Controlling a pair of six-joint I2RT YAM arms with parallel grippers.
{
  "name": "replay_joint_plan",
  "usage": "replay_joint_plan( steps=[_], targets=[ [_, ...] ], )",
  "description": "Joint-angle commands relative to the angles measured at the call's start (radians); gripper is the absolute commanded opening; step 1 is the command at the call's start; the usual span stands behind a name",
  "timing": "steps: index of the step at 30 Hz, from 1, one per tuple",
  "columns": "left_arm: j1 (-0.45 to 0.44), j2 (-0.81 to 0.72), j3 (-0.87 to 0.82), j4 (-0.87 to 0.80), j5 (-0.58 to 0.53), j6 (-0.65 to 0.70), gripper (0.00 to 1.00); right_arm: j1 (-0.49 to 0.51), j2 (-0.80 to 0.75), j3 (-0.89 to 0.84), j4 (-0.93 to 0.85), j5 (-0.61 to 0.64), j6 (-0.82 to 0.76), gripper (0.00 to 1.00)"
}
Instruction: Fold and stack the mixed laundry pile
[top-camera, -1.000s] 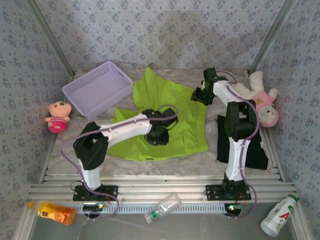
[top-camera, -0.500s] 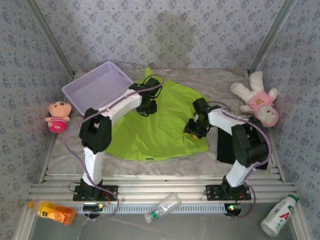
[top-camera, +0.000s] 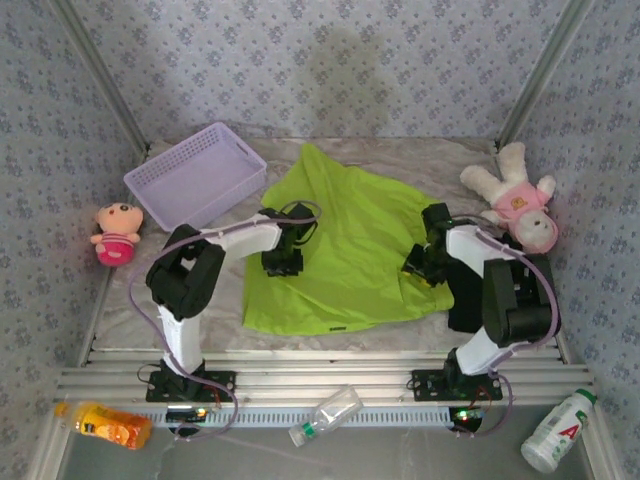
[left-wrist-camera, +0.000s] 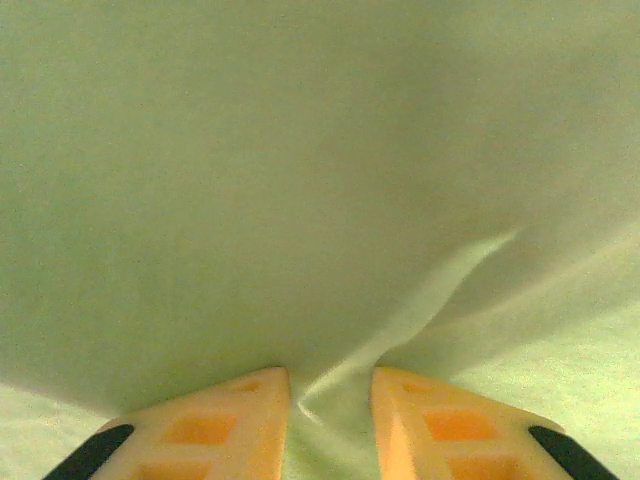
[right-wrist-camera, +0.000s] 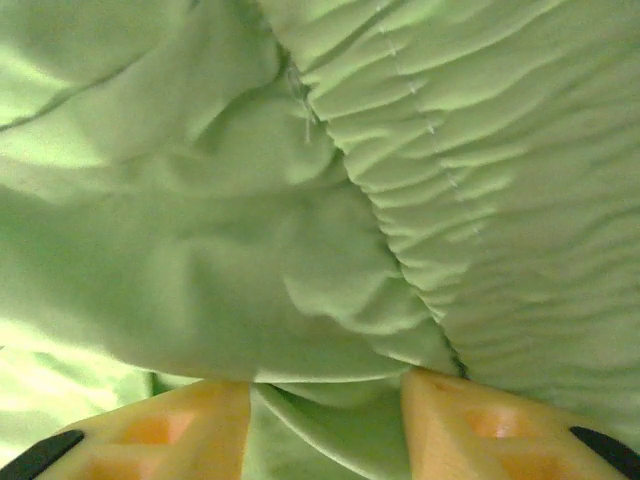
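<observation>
The lime-green T-shirt (top-camera: 345, 240), where is it? asks Mia.

Tom: It lies spread out in the middle of the worktop (top-camera: 430, 165). It is mostly flat, and one corner points to the back. The black T-shirt (top-camera: 458, 310) is at the right side, partly under the right arm.

Mia: What are the fingers doing?

Tom: The left fingers (left-wrist-camera: 230, 420) are partly open. They have a small fold of green cloth between them near the shirt's left edge. The right fingers (right-wrist-camera: 190, 420) are a bit wider. Loose, thin folds of green cloth next to a seam lie between them, at the shirt's right edge.

Mia: How will the shirt feel?

Tom: I think it is light, soft and floppy. It bends anywhere and wrinkles fast. It will not break, but it could slip out of a small pinch.

Mia: Where is it best to hold it?

Tom: At two edges or corners at once, I think, one for each arm. Then the cloth is pulled tight and can fold straight.
</observation>
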Motion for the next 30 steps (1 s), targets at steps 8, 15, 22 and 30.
replay_joint_plan(
  steps=[8,15,22,30],
  targets=[
    [0.032,-0.111,0.081,-0.084,-0.056,-0.040,0.64,-0.025,-0.339,-0.060,-0.244,-0.004,0.014,0.75],
    [0.069,-0.201,0.071,-0.077,-0.056,-0.037,0.73,-0.122,-0.462,-0.206,-0.261,-0.050,0.103,0.77],
    [0.071,-0.318,-0.042,-0.121,0.012,-0.007,0.74,-0.176,-0.389,-0.282,-0.051,-0.126,0.200,0.77],
    [0.064,-0.615,-0.359,-0.137,0.094,-0.102,0.74,-0.212,-0.289,-0.285,0.072,-0.128,0.175,0.35]
  ],
)
